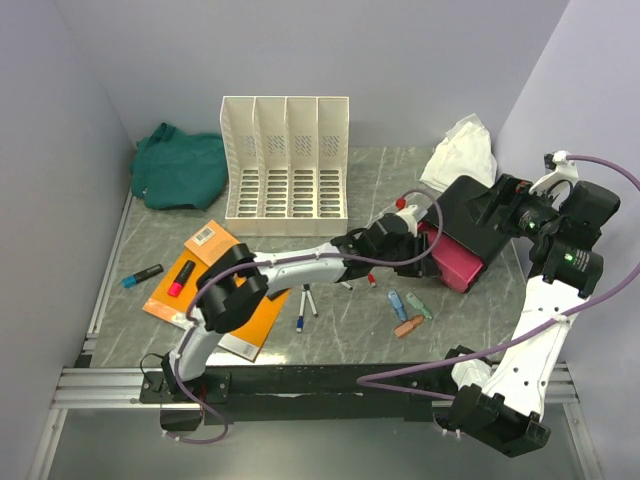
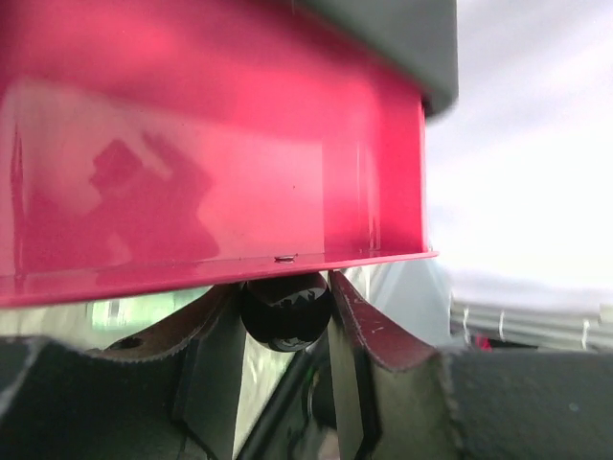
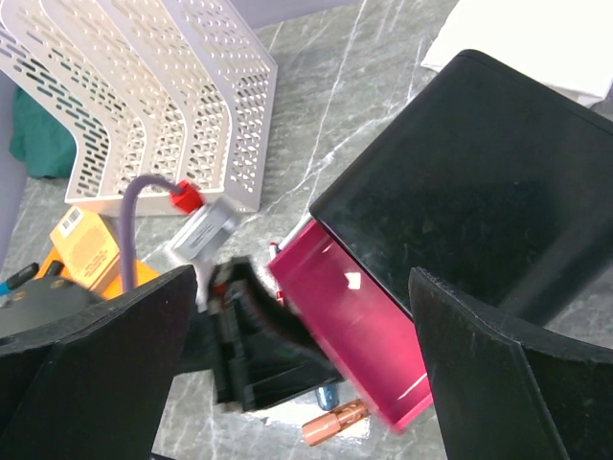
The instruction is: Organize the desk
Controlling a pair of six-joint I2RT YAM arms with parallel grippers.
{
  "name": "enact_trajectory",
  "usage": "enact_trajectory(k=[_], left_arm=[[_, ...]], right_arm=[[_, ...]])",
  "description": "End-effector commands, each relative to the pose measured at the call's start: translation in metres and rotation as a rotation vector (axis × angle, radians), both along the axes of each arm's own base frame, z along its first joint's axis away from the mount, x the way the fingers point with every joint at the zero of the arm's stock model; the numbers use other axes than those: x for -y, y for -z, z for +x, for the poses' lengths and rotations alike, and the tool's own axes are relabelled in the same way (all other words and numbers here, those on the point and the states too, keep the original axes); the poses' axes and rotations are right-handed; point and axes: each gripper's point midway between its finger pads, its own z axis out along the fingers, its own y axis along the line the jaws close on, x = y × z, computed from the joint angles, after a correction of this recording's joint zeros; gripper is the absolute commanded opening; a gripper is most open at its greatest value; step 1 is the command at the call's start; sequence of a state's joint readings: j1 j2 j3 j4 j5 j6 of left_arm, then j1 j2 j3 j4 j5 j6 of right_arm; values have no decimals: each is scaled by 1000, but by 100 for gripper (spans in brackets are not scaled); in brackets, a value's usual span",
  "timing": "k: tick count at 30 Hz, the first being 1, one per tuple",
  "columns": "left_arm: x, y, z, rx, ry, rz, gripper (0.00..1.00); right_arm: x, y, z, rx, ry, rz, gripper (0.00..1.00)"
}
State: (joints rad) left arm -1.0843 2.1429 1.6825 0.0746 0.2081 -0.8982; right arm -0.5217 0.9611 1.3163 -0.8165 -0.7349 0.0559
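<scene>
We count things across the desk [image 1: 370, 170], a dark grey-green top with white veins that fills the floor between the pale walls. At the far left lies one crumpled green cloth [image 1: 180, 167]. Nearer us on that side is one blue marker [image 1: 142, 275], and just to its right are two orange books: a small one with a barcode label [image 1: 212, 240] and a larger one [image 1: 205, 305]. A single pink marker [image 1: 182, 277] rests on the larger one. At the far side, left of middle, one white file rack [image 1: 285, 160] stands upright with four slots. Several pens [image 1: 306, 305] lie near the middle, close to the arm. To their right we see three small tubes, one blue [image 1: 397, 303], one pale green [image 1: 418, 306] and one copper [image 1: 407, 326]; we cannot tell what they are. The left gripper [image 1: 415, 238] reaches right to one pink drawer [image 1: 452, 264], which stands partly out of one black box [image 1: 478, 215]. Its fingers [image 2: 359, 331] are drawn narrow and press on the drawer's one black knob [image 2: 285, 314] from both sides. The right gripper [image 1: 508, 208] hangs over the black box with its fingers spread wide, holding nothing. One white cloth [image 1: 462, 152] lies at the far right.
</scene>
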Motion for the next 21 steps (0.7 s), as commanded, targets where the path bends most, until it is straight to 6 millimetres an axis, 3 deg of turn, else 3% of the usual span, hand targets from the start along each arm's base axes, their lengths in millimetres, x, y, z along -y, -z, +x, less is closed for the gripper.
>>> enact_trajectory(k=[1,6,9,13,16,21], left_arm=[[-13,-55,-15,80,56,-118,15],[-30,-43,-26,67,68,-94,17],[-35,-47,-24,74,49,-93,23],[-39,-58,-21,92,28,-95,60],[-43,-64,-20,104,15,-85,77],[-74,-76,-17,162,-58,-52,91]], right_arm=[[0,-2,-4,27,-13,-40,99],[-5,6,-8,12,-64,-64,99],[-8,9,-12,8,-105,-94,99],[-15,10,-17,-1,-171,-121,100],[-19,10,-19,-6,-216,-161,100],[-24,10,-23,-2,-277,-248,100]])
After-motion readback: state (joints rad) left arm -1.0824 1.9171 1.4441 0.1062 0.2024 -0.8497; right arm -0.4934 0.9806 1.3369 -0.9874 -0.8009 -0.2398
